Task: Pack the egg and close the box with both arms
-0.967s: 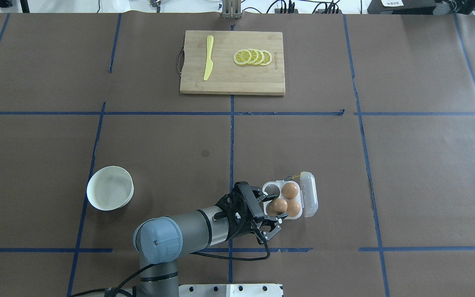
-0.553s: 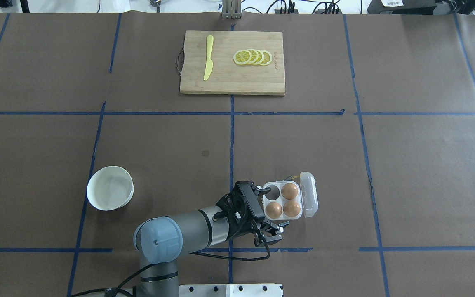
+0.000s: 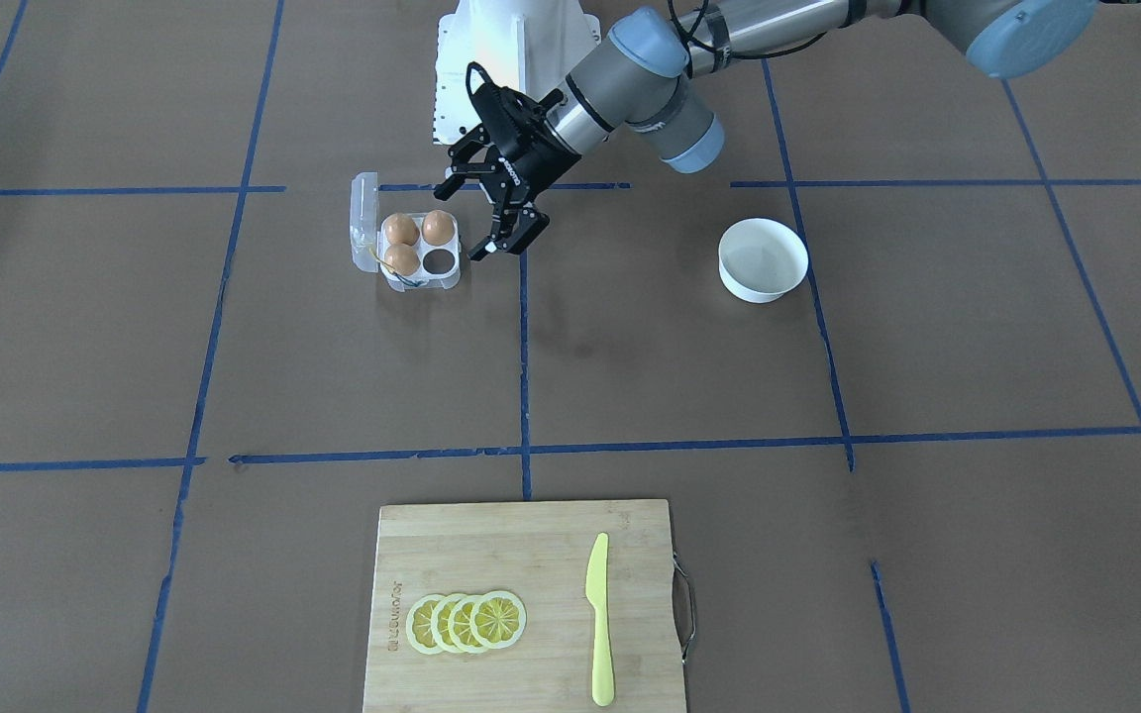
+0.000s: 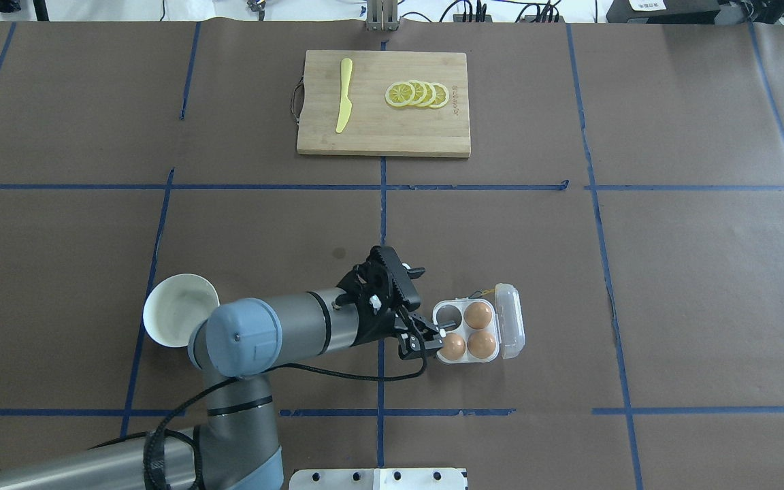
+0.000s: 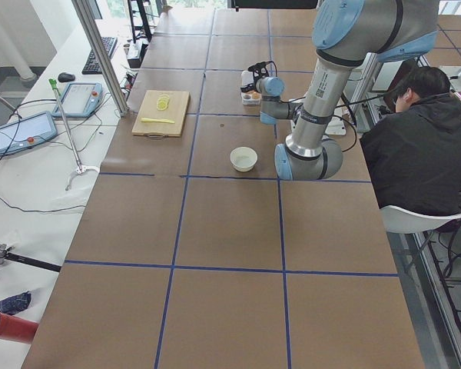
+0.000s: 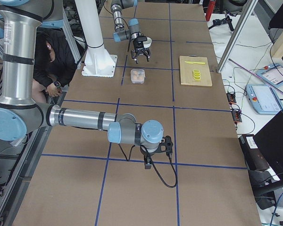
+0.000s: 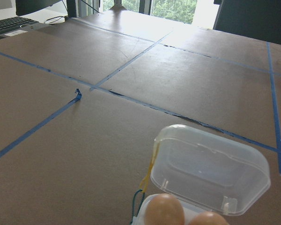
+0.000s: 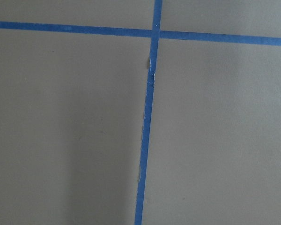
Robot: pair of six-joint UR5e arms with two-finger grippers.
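My left pincer (image 4: 429, 305) is hovering released, jaws spread wide, just beside the box (image 4: 509, 320), which is sitting on the bench (image 4: 569, 272) with its lid standing open on the side away from me. The egg (image 4: 453, 346) is lying in a cup on the side nearer my jaws, with two other eggs (image 4: 478, 314) filling neighbouring cups. My right pincer (image 6: 153, 153) is hanging well apart; it is open.

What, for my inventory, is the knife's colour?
The knife is pale yellow-green, clearest in the front-facing view.
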